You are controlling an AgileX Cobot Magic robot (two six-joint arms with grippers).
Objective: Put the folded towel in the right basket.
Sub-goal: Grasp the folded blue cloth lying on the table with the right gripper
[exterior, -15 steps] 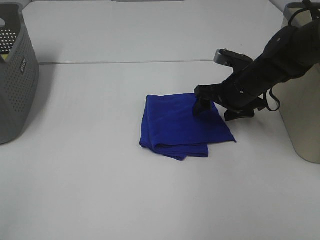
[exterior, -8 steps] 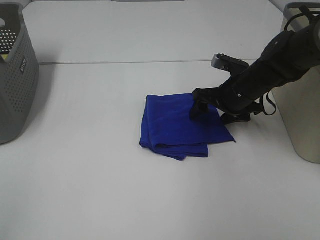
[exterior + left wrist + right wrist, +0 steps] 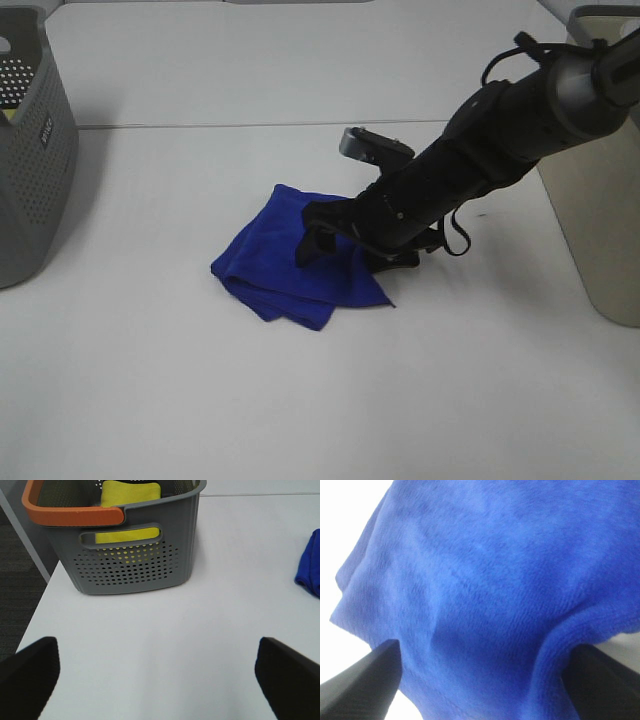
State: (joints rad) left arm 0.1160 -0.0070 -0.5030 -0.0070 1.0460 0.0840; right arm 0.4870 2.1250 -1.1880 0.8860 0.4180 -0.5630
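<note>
1. Fingers (image 3: 366, 676) of the right gripper (image 3: 318, 238) stand wide apart, pressed down into the folded towel (image 3: 262, 262). Blue pile bulges up between them, and the caught towel is sliding left with them.
2. Dragging the towel looks like the step in hand. The jaws should lift only once they sit deep enough to catch every layer. With just the top fold caught, the bundle would likely fall open on the lift.
3. The towel lies rumpled on the white table (image 3: 200, 400), a little left of centre, with its layers showing at the near-left corner. It is well apart from both baskets.
4. A clean move would lift straight up until the cloth hangs off the table. It would then carry right to the right basket (image 3: 603, 220) at the table's right edge, high enough to pass its rim.
5. The left gripper (image 3: 159, 677) has its fingers spread with nothing between them. It faces the left basket (image 3: 135, 565), which holds a yellow cloth (image 3: 131, 491), and need not move.
</note>
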